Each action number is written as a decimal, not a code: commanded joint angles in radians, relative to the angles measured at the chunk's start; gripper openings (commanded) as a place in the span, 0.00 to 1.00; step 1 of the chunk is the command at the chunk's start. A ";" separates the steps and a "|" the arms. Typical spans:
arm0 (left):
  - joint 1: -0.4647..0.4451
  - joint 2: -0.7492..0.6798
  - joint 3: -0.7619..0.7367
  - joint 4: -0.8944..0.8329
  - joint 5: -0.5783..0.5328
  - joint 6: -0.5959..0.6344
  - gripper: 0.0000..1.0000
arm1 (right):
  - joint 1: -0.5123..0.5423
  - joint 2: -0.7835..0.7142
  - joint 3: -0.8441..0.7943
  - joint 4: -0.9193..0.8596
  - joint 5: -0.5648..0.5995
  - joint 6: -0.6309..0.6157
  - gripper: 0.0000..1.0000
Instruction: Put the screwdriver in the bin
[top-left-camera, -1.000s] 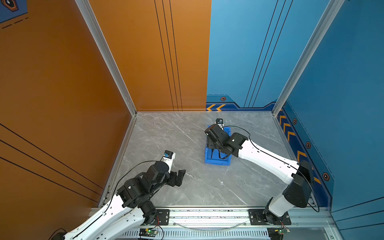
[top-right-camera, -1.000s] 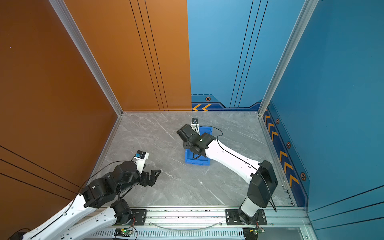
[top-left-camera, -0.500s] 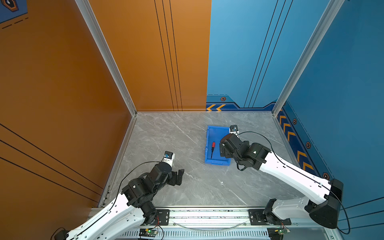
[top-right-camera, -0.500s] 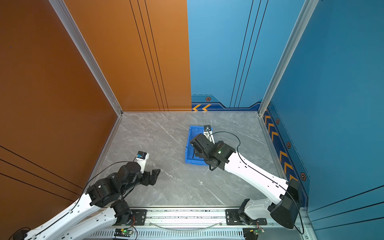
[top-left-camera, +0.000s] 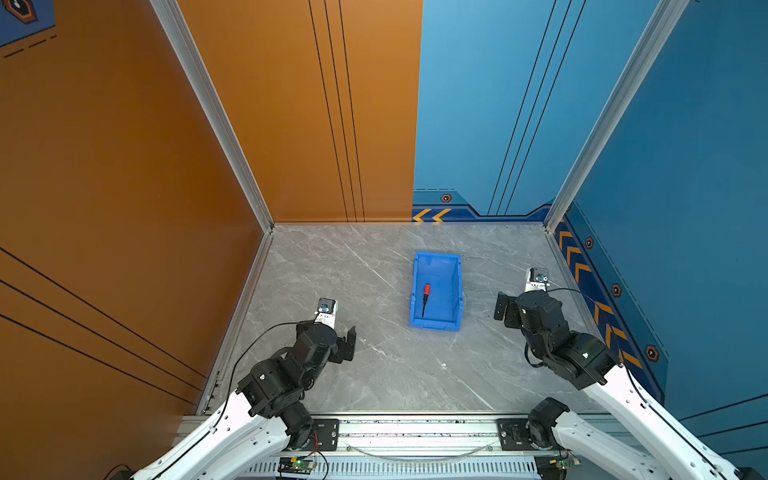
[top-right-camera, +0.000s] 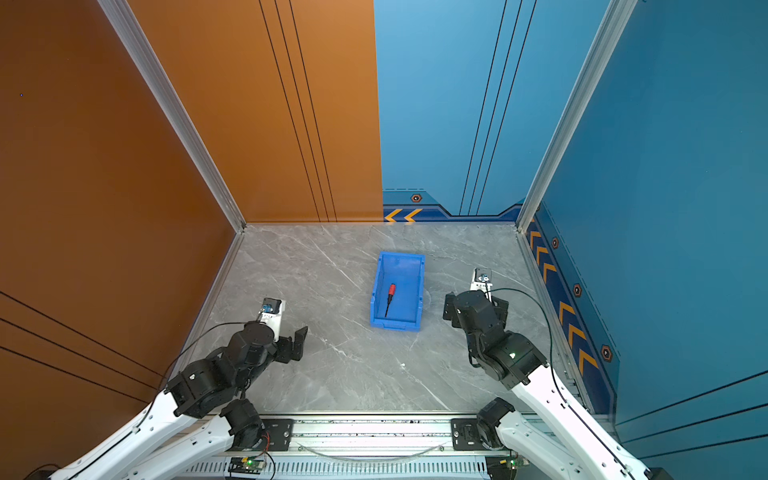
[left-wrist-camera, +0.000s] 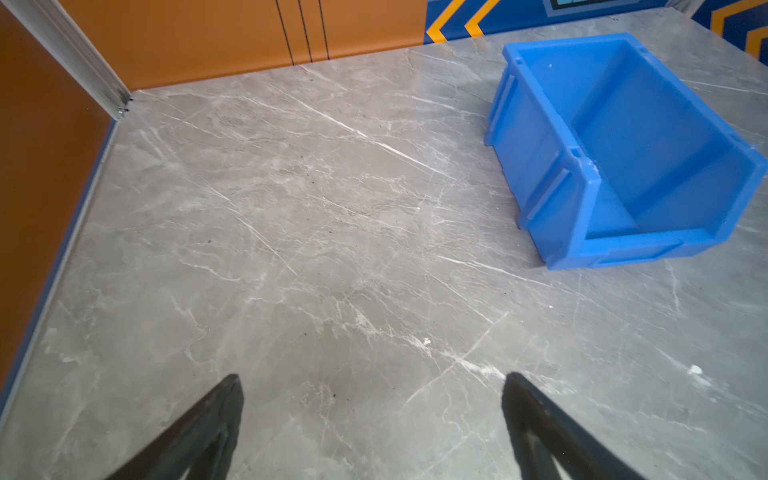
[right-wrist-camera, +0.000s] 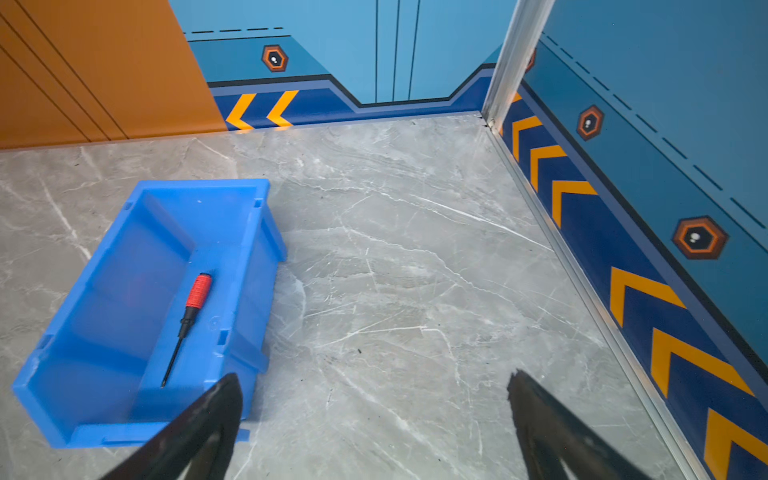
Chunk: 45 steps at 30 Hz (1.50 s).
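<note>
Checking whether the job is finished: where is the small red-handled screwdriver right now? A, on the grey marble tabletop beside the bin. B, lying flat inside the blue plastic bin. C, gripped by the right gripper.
B: the red-handled screwdriver lies flat on the floor of the blue plastic bin, with no gripper touching it.

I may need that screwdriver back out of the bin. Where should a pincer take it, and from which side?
Probably the red handle, its thickest part, from straight above. The screwdriver lies flat on the floor of the bin, along its length; the walls block a sideways approach, and the thin shaft offers little to grip.
</note>
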 joint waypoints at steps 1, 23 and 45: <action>0.034 0.006 -0.011 0.010 -0.120 0.004 0.98 | -0.037 -0.038 -0.059 0.041 0.001 -0.003 1.00; 0.537 0.337 -0.194 0.726 0.232 0.376 0.98 | -0.287 -0.036 -0.579 0.861 -0.117 -0.324 1.00; 0.577 0.779 -0.217 1.213 0.252 0.436 0.98 | -0.485 0.631 -0.406 1.302 -0.320 -0.375 1.00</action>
